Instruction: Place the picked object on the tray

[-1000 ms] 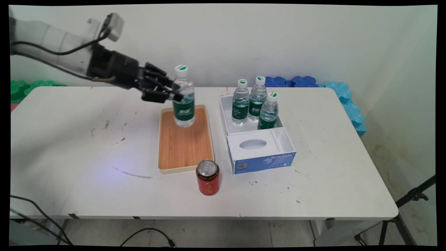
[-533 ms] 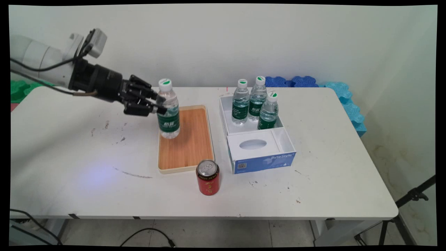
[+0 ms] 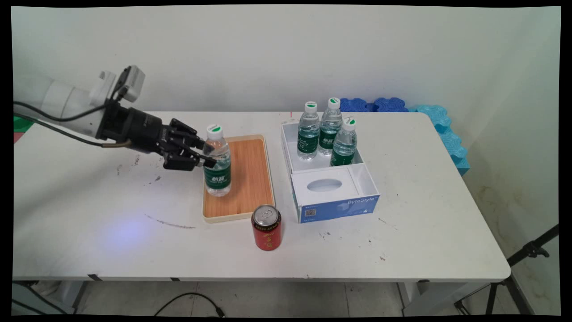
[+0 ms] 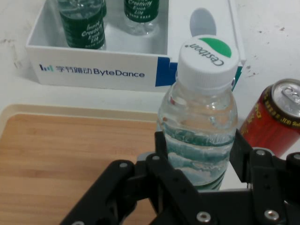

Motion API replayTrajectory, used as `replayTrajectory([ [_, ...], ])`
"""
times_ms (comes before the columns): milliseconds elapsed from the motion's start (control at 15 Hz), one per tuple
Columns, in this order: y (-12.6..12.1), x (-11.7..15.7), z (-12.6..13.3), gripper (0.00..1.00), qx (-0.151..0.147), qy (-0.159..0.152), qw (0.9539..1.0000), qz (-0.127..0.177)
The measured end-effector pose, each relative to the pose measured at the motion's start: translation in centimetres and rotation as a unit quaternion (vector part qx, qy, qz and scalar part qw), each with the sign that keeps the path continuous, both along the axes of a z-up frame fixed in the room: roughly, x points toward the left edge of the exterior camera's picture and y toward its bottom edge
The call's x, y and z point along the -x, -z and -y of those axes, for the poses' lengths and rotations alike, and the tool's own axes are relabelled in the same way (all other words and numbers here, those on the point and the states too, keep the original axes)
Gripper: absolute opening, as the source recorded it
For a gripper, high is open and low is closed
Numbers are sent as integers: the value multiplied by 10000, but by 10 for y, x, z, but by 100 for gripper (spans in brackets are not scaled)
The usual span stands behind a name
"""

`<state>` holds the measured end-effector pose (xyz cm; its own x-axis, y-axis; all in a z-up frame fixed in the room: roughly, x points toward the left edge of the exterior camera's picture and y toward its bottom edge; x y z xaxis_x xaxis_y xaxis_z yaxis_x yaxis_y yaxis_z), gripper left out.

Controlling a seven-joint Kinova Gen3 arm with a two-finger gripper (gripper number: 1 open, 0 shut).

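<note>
My hand [image 3: 206, 155] comes in from the left, clamped on the upper body of a water bottle [image 3: 217, 162] just under its cap. The bottle stands upright over the wooden tray [image 3: 246, 179], at its left part; I can't tell if it touches. So high a grip could let it tip, I judge, toward the red can [image 3: 267, 227] nearby.

Hand view: the held bottle [image 4: 199, 126] is hidden in its lower part by the tool's linkage; the red can [image 4: 274, 119] is cut off at right.

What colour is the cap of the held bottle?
White with a green patch on top; the cap shows best in the hand view.
</note>
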<state>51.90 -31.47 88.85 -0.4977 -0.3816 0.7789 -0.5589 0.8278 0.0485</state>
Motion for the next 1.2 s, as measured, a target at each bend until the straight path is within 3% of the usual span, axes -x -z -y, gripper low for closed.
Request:
replayTrajectory([
  [467,26,10,2,0,-110,-91,9999,-23],
  [1200,48,20,8,0,-113,-190,9997,-62],
])
